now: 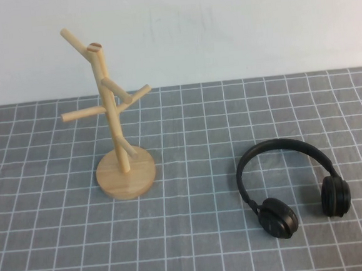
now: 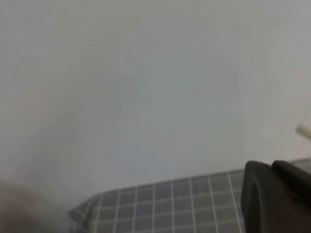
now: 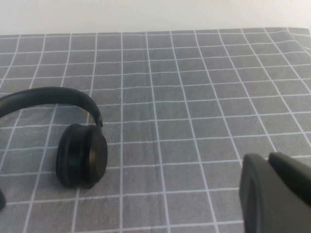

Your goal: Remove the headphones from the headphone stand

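Note:
The black headphones (image 1: 277, 217) lie flat on the grey checked cloth, right of the headphone stand (image 1: 112, 119), apart from it. The wooden stand is upright on its round base and its pegs are bare. Neither gripper shows in the high view. In the right wrist view one ear cup and part of the headband of the headphones (image 3: 80, 155) lie on the cloth, well away from my right gripper (image 3: 267, 160), which is shut and empty. My left gripper (image 2: 270, 167) is shut and empty, facing the white wall. A pale peg tip (image 2: 303, 130) shows at that view's edge.
The grey checked cloth (image 1: 202, 247) covers the table up to a white wall (image 1: 222, 25) at the back. The cloth's far edge and a corner (image 2: 80, 211) show in the left wrist view.

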Available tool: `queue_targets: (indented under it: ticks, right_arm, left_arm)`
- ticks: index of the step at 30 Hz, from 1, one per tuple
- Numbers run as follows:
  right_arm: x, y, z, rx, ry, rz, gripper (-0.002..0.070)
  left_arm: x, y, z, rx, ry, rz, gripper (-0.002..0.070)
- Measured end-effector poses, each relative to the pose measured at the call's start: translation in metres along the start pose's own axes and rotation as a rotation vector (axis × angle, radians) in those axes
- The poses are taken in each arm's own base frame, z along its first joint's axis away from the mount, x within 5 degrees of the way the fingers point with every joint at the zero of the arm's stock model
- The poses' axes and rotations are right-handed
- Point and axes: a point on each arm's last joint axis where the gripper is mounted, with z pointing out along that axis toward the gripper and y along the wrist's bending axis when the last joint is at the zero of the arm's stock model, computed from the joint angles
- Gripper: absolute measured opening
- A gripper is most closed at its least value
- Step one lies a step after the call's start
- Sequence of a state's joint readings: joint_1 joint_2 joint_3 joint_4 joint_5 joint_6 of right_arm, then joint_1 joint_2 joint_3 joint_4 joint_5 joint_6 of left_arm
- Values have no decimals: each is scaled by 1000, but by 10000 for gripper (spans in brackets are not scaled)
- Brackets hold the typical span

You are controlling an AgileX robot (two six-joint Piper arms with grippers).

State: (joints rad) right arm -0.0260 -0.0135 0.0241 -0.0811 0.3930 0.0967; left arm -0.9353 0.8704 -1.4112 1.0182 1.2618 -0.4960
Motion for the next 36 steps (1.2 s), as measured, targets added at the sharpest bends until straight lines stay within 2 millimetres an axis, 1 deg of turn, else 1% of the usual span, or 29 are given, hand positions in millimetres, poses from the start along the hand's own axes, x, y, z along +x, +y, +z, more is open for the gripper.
queue_targets:
  ticks: [3,4,7,9,11,13,18,21,29,33,36]
  right_arm:
    - [0,0,0,0,0,0,-8]
    - [0,0,0,0,0,0,-8]
    - [0,0,0,0,0,0,-8]
    - [0,0,0,0,0,0,-8]
    - [0,0,0,0,0,0,-8]
    - [0,0,0,0,0,0,-8]
    - [0,0,0,0,0,0,-8]
    - [0,0,0,0,0,0,-8]
    - [0,0,0,0,0,0,-8]
    - [0,0,0,0,0,0,-8]
    - [0,0,0,0,0,0,-8]
  left_arm:
    - [44,-1,-2,52,2,-19,-1]
    - [56,-2,-2,81,-7,-25,-1]
    - [97,-11,-4,197,-19,-43,-2]
    - [121,-22,-4,299,-24,-63,-2]
    - [142,-32,-4,382,-13,-83,-2]
    - [163,-41,-2,429,18,-83,-2]
    - [204,-56,9,432,124,-18,-2]
    - [216,-59,13,417,164,12,-2]
    - [223,-53,15,350,199,54,-3]
    - [227,-42,8,334,145,6,-3]
    - [226,-28,-2,308,39,-59,-3]
